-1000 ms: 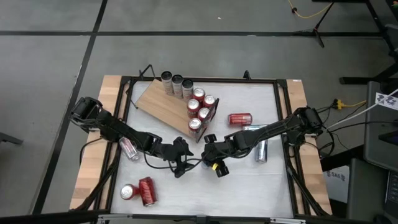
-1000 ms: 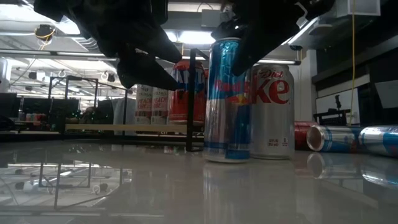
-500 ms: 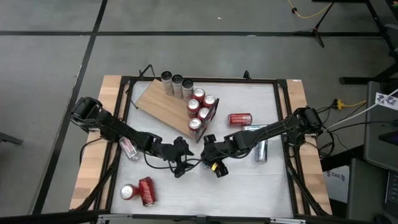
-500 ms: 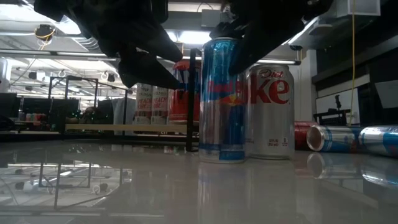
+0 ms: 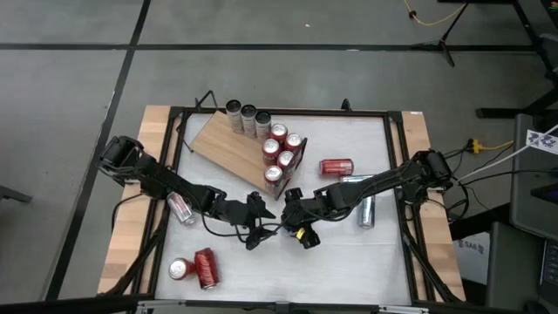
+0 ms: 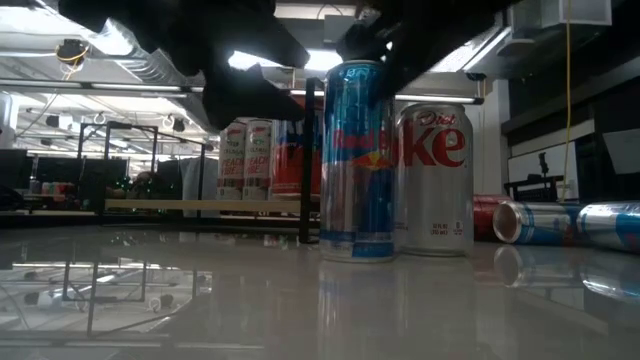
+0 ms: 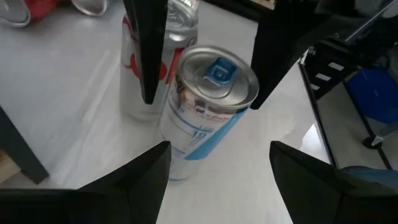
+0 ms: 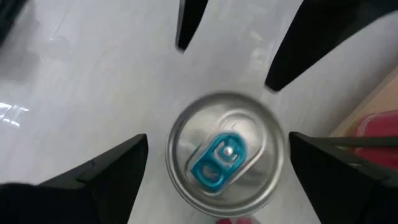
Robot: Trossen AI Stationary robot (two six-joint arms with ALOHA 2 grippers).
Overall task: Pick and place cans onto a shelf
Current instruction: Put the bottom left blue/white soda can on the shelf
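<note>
Robotics lab, framed test table (image 5: 397, 253), grey floor (image 5: 70, 96), ceiling strip lights (image 6: 130, 40)

1. The bench (image 5: 366, 253) is white, with wooden strips down both sides.
2. The shelf (image 5: 228, 150), a light-brown board, lies slanted at about 11 o'clock from the bench's centre.
3. Three dark-topped cans (image 5: 248, 118) stand in a row along the shelf's 12 o'clock edge.
4. Five red cans (image 5: 282, 153) cluster at the shelf's 3 o'clock end.
5. A red can (image 5: 336, 167) lies on its side at 2 o'clock.
6. A slim silver can (image 5: 366, 211) lies at 3 o'clock, beside the right arm.
7. Two red cans (image 5: 195, 268) rest at 8 o'clock; another can (image 5: 180, 208) lies at 9 o'clock under the left arm.
8. The left tool (image 5: 258, 227) and right tool (image 5: 294, 223) meet near the centre, close together.
</note>
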